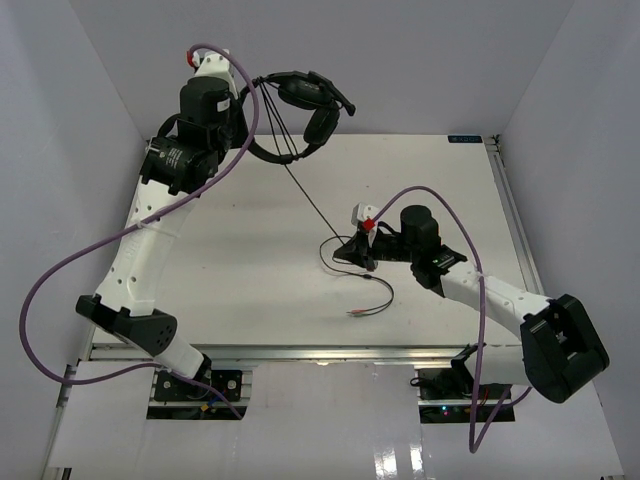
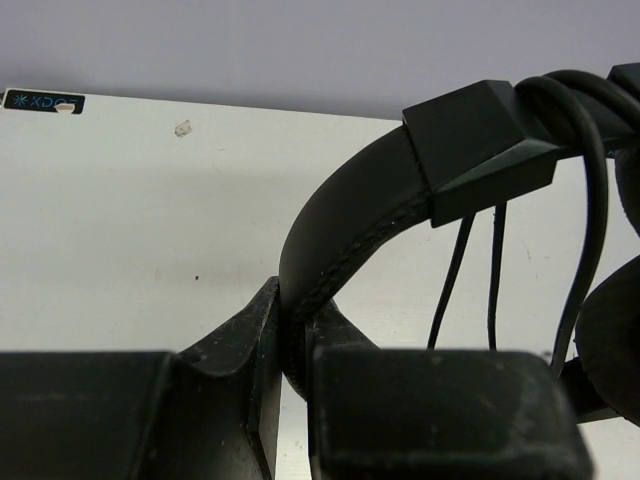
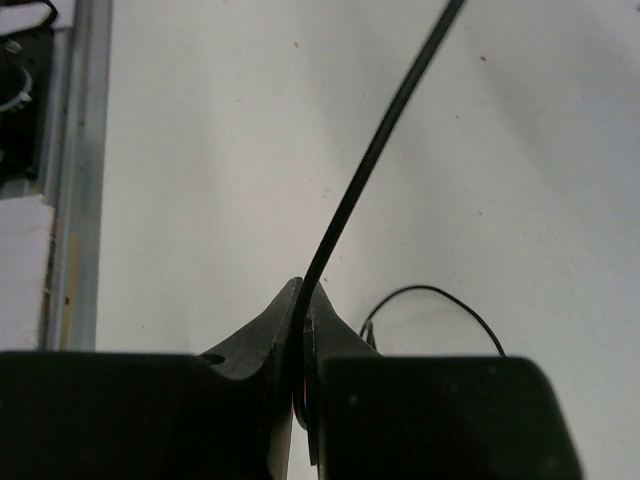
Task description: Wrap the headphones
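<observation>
The black headphones (image 1: 305, 110) hang in the air at the back left, several turns of cord (image 2: 575, 95) wound round the band next to the slider block. My left gripper (image 1: 246, 100) is shut on the headband (image 2: 345, 235), which rises from between its fingertips (image 2: 293, 320). An earcup (image 2: 612, 340) shows at the right edge. The thin black cord (image 1: 320, 205) runs taut and diagonal down to my right gripper (image 1: 362, 248), low over the table's middle. That gripper (image 3: 303, 300) is shut on the cord (image 3: 372, 165). The slack tail (image 1: 375, 290) lies curled on the table and ends in reddish plugs (image 1: 357, 313).
White table (image 1: 250, 260) inside white walls, with a metal rail (image 1: 505, 200) along the right edge and another (image 3: 75, 170) seen from the right wrist. Purple arm cables (image 1: 60, 270) loop at the left and by the right arm's base.
</observation>
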Tool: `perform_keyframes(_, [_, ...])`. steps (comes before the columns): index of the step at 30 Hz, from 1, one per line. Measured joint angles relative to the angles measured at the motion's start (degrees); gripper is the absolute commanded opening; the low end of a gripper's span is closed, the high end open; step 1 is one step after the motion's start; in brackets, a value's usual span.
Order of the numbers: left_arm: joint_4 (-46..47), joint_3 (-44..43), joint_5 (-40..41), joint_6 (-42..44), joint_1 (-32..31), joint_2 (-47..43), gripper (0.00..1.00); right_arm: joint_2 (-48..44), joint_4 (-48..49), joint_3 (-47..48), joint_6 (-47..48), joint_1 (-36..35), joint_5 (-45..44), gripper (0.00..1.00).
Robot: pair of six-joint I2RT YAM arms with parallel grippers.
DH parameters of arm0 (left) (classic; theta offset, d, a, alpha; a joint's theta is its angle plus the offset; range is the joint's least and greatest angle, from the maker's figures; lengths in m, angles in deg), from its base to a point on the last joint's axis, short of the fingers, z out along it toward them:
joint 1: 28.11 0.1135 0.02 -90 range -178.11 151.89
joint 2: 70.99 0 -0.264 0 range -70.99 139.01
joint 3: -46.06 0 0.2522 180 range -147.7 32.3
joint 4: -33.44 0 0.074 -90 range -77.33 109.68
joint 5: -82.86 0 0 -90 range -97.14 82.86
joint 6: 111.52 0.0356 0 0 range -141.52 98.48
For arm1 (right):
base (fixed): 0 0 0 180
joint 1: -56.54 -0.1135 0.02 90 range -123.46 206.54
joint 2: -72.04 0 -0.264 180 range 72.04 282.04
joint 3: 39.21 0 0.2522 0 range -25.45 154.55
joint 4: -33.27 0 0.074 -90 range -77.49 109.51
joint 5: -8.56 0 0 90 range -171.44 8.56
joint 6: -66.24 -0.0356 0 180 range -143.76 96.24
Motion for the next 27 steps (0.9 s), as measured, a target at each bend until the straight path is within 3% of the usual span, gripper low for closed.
perform_keyframes(5, [0.42, 2.33, -1.37, -0.29, 1.68, -1.46, 0.0, -2.74, -9.53, 3.26, 5.73, 0.09, -6.88, 0.08])
perform_keyframes(12, [0.72, 2.34, -6.59, -2.9, 3.93, -2.57, 0.0, -3.24, -12.63, 3.74, 8.65, 0.35, -13.0, 0.08])
perform_keyframes(22, [0.78, 2.43, -7.89, -2.81, 5.2, -3.49, 0.0, -4.47, -14.79, 3.81, 11.83, 0.01, -11.17, 0.08])
perform_keyframes(27, [2.02, 2.25, -7.88, -2.64, 6.05, 0.52, 0.0, -4.96, -22.36, 8.02, 17.71, -2.76, -14.44, 0.08])
